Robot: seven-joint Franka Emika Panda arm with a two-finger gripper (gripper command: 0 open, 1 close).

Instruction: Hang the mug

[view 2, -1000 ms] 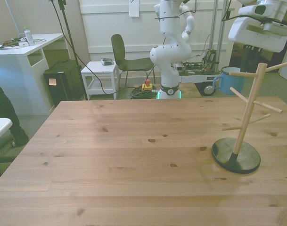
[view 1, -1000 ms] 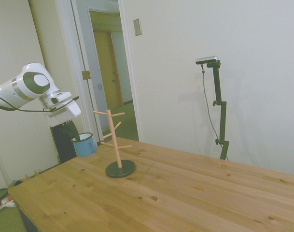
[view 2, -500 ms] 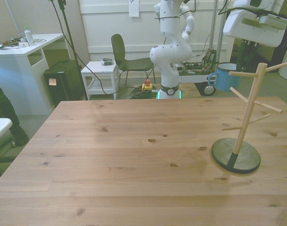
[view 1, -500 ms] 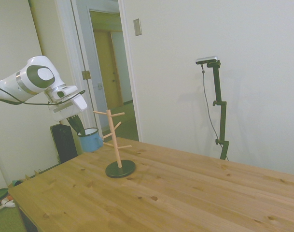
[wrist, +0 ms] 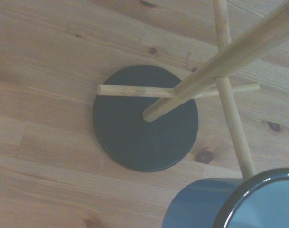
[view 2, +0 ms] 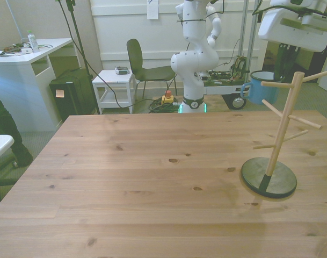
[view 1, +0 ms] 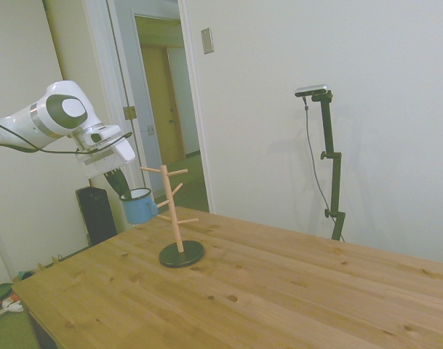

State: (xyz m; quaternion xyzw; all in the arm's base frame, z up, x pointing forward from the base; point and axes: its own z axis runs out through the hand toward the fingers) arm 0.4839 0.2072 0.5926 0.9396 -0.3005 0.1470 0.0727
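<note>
While the mug is held up in the air off the table's edge, it's carried by the gripper, whose dark fingers are clamped on the mug's rim, seen best in the side view. The mug is a small, smooth, light-blue enamel-looking cup, cylindrical, with a thin dark-edged pale rim and a loop handle. In the front view the mug hangs near 1 o'clock in the picture, with its handle poking out toward 9 o'clock. Its long axis is kept roughly upright, mouth up, maybe tipped a touch, though that can't be called for sure.

Just beside it the wooden peg stand is planted: a slim round pale-wood post with thin dowel pegs angled up and outward at different heights, all set in a flat, matte, dark round base. In the side view the mug is parked at about 9 o'clock from the post, level with the middle pegs, and very close to a peg tip; whether they're touching can't be told. In the front view the stand is found at 3 o'clock in the picture, the mug up at its 11 o'clock.

From the wrist view the base is looked down on as a plain dark disc, with the pegs crossing over it and the mug close and blurry.

The table is made of knotty planks with a satiny finish and visible grain.
</note>
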